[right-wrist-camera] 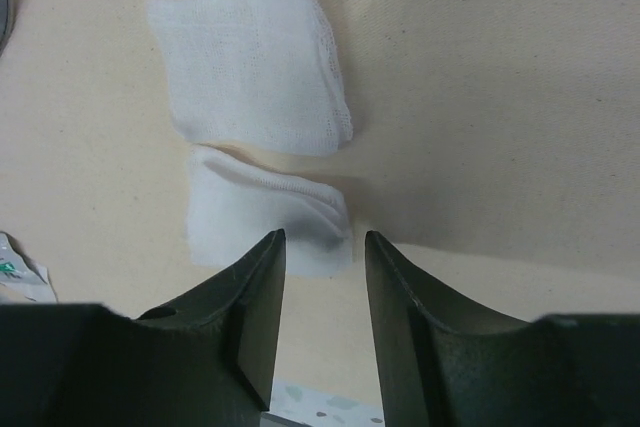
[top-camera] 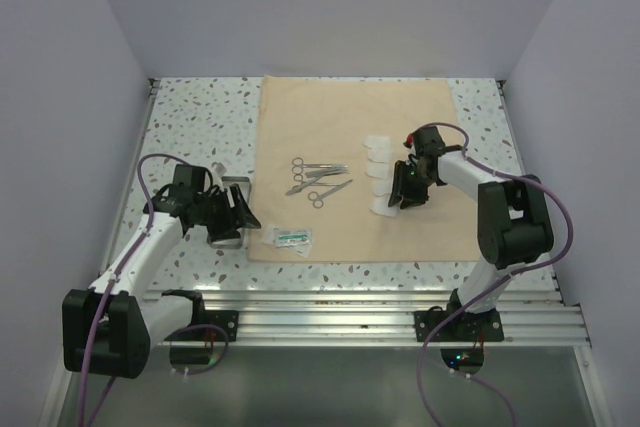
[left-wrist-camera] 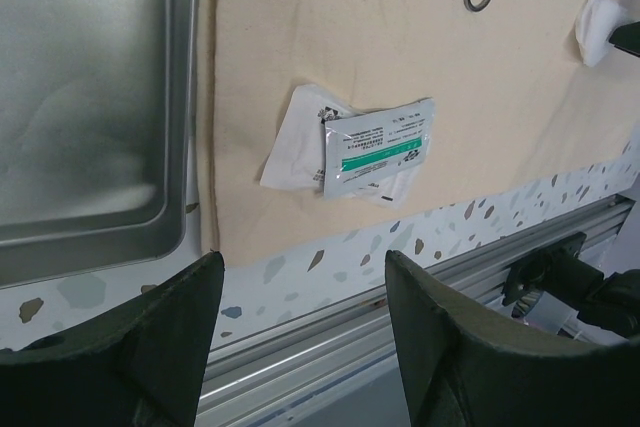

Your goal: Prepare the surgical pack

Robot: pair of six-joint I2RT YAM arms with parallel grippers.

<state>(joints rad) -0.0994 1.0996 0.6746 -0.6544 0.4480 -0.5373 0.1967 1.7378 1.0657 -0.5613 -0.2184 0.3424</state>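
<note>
Right gripper (right-wrist-camera: 318,242) hovering, slightly spread, at the cloth's (right-wrist-camera: 480,97) front-edge gauze square (right-wrist-camera: 262,219).
A jaw could be snagging its loose fold, dragging it askew.

Speckled table (top-camera: 190,117) with beige cloth (top-camera: 350,117) and, just left of it, steel tray (left-wrist-camera: 80,97).

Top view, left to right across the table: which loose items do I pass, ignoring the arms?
steel tray → paper packets → scissor-like instruments → gauze squares
</note>
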